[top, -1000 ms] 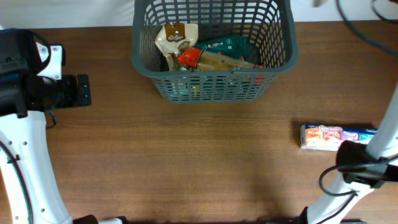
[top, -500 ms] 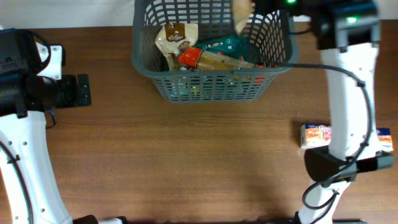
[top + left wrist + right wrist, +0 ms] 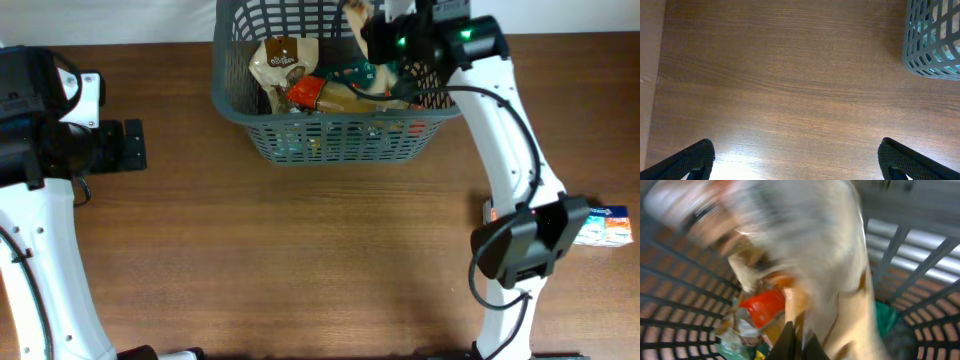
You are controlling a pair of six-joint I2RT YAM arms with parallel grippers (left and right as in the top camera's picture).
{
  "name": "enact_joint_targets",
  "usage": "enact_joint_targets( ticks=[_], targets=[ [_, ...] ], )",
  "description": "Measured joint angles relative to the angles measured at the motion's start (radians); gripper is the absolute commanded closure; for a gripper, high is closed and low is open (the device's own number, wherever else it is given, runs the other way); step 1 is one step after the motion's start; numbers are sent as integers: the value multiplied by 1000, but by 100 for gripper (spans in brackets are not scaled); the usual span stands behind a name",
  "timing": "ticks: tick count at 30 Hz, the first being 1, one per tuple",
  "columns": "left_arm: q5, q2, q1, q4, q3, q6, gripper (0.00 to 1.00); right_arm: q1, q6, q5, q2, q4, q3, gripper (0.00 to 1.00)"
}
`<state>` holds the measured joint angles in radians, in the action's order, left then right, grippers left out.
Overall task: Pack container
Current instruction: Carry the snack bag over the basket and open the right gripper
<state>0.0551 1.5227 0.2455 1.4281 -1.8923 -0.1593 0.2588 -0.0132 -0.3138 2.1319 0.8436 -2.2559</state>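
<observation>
The dark grey lattice basket point(image 3: 345, 140) stands at the back middle of the table and holds a beige packet point(image 3: 282, 62), a red-orange packet point(image 3: 305, 92) and a green packet point(image 3: 362, 72). My right gripper point(image 3: 372, 25) is over the basket's back right part, shut on a beige packet point(image 3: 360, 12). In the right wrist view that packet point(image 3: 815, 255) is blurred and fills the frame above the basket floor, with my fingertips point(image 3: 801, 345) pinched on it. My left gripper point(image 3: 795, 160) is open and empty over bare table at the far left; the basket's corner point(image 3: 935, 45) shows there.
A white and blue packet point(image 3: 608, 225) lies on the table at the right, partly hidden behind my right arm's elbow. My left arm point(image 3: 40, 130) stands at the left edge.
My right arm has swung in from the right with the beige packet and moved left and lower over the basket. The left arm has not moved.
</observation>
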Motion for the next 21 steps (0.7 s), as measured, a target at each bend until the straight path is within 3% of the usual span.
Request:
enact_joint_targets(
  ticks=[1, 2, 4, 14, 21],
  targets=[
    [0, 0, 0, 0, 0, 0, 1, 0, -2, 4, 3, -2, 15, 83],
    [0, 0, 0, 0, 0, 0, 1, 0, -6, 5, 3, -3, 23, 66],
    [0, 0, 0, 0, 0, 0, 1, 0, -7, 8, 3, -1, 29, 56],
    [0, 0, 0, 0, 0, 0, 1, 0, 3, 52, -15, 47, -2, 51],
    [0, 0, 0, 0, 0, 0, 1, 0, 7, 241, -190, 183, -63, 50]
  ],
)
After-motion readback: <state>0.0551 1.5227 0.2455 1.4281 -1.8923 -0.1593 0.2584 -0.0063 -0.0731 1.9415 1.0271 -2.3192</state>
